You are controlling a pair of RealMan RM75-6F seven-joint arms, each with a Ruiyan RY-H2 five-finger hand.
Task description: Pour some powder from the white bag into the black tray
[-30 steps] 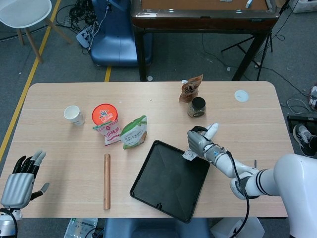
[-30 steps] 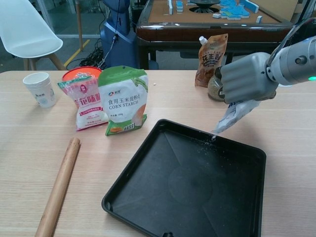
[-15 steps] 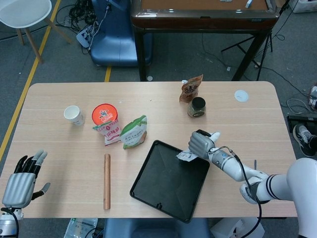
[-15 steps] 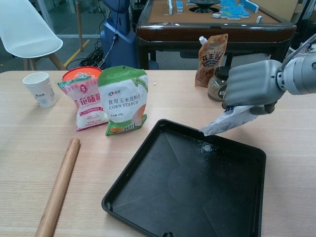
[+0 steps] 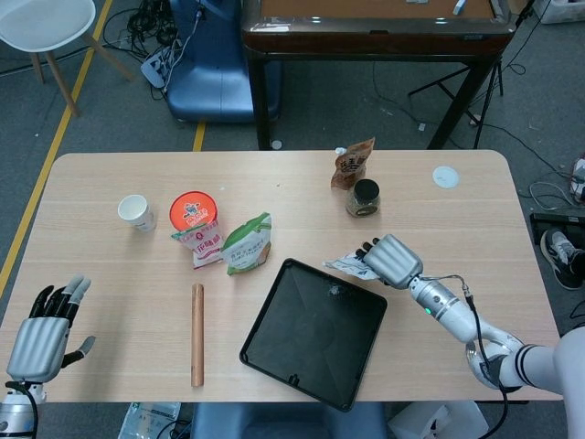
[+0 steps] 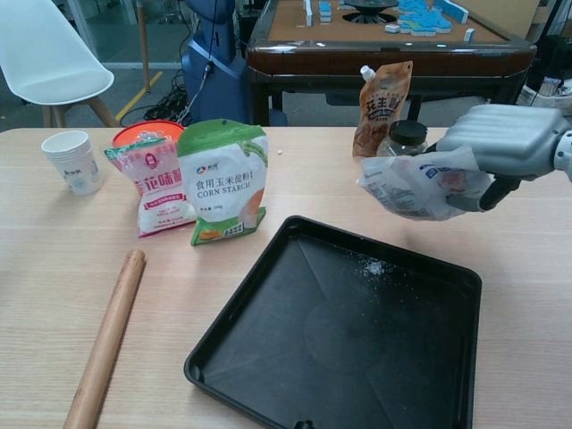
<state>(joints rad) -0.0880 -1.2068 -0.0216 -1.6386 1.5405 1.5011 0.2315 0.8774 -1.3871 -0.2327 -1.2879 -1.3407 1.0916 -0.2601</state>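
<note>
My right hand [image 5: 395, 261] [image 6: 500, 143] grips the white bag [image 6: 416, 183] [image 5: 347, 266] and holds it nearly level, just beyond the far right edge of the black tray [image 5: 311, 352] [image 6: 268, 357]. The bag's open end points left, towards the tray's far corner. A small patch of white powder [image 6: 374, 266] [image 5: 335, 291] lies in the tray near the middle of its far edge. My left hand [image 5: 41, 334] hangs open off the table's near left corner, holding nothing; only the head view shows it.
A wooden rolling pin [image 5: 196, 334] [image 6: 105, 340] lies left of the tray. Behind the tray stand a corn starch bag [image 6: 223, 181], a pink packet [image 6: 152, 183], an orange-lidded tub [image 5: 193, 208], a paper cup [image 6: 73, 161], a brown pouch [image 6: 382, 107] and a jar [image 5: 364, 197].
The right hand has rolled back and drawn away to the right, lifting the bag from a downward tilt over the tray's far edge to nearly level. A little powder now lies in the tray.
</note>
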